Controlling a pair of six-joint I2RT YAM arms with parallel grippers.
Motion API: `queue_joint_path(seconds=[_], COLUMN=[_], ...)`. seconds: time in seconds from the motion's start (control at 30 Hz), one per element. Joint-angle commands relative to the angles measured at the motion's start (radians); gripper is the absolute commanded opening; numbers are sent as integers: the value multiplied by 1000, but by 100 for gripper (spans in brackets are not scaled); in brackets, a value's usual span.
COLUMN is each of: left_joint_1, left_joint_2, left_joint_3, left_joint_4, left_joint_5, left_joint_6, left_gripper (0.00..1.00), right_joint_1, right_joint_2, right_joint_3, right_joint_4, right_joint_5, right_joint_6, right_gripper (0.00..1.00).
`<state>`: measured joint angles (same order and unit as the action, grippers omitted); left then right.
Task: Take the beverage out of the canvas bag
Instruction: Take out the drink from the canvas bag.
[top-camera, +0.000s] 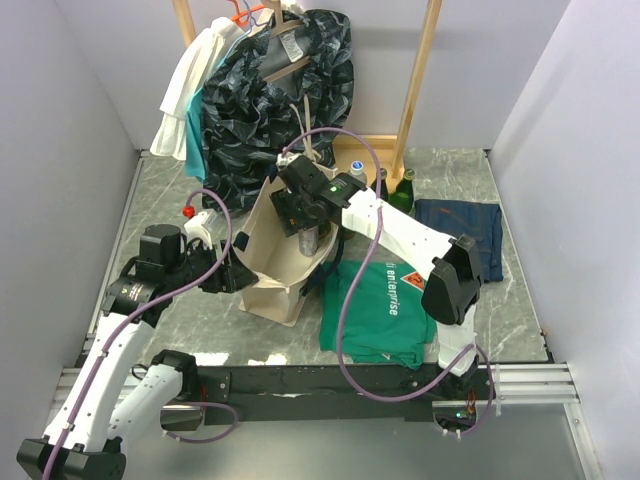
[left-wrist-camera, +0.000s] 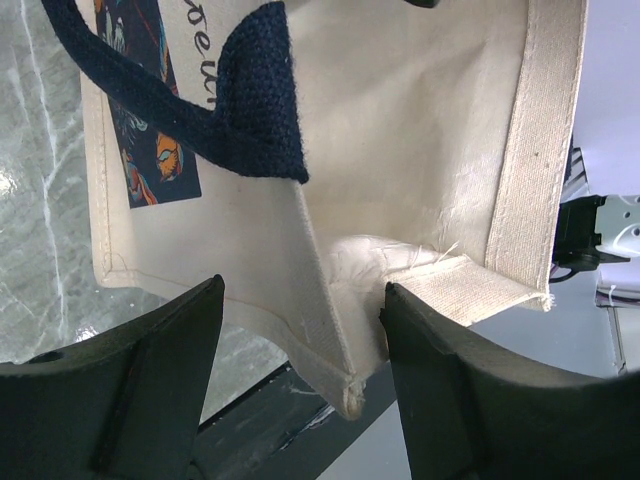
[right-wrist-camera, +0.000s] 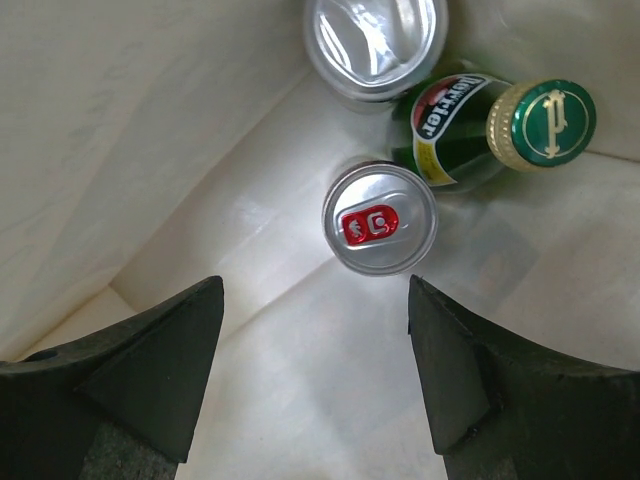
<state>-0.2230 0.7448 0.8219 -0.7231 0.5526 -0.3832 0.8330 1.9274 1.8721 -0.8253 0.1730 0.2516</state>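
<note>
1. Grey marbled table (top-camera: 190, 315) between pale walls, with a clothes rack (top-camera: 415, 80) at the back. A green T-shirt (top-camera: 378, 305) lies just beside the bag.
2. Canvas bag (top-camera: 268, 272): upright, mouth open, near the middle of the table.
3. Contents, seen from the right wrist: red-tabbed can (right-wrist-camera: 380, 232), second can (right-wrist-camera: 375, 45) and green bottle (right-wrist-camera: 500, 125), standing close together on the bag floor.
4. Left gripper (left-wrist-camera: 300, 300): fingers wide, astride a corner of the bag's rim, not pinching it.
5. Right gripper (right-wrist-camera: 315, 290): fingers wide and empty, inside the bag mouth above the red-tabbed can, which sits nearer one finger.
6. Step, as I judge it: reaching in, grasp not yet made. The next move calls for centring on the can, lowering, closing, then lifting straight up past the rim.
</note>
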Motion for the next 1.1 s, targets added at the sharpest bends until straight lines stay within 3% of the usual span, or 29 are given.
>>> queue_joint_path(seconds=[0.0,0.2,0.67,1.07], left_joint_1=[-4,-4,-4,-4], left_joint_2=[-12,-19,-25,-28], left_joint_3=[-12,-12,-10,-10], left_joint_4=[-21,-21,-18,-19], left_joint_5=[20,17,15,15], left_joint_6=[21,20,20,20], left_gripper=[71,72,73,73], right_joint_1=[-11,-12,-20,-20], right_joint_2=[-2,-27,-15,-4], right_joint_3=[16,-60,-111,-151], right_joint_4=[8,97,127,207], right_joint_5=[56,109,212,189], right_joint_6=[66,130,222,236], right_gripper=[80,81,82,81])
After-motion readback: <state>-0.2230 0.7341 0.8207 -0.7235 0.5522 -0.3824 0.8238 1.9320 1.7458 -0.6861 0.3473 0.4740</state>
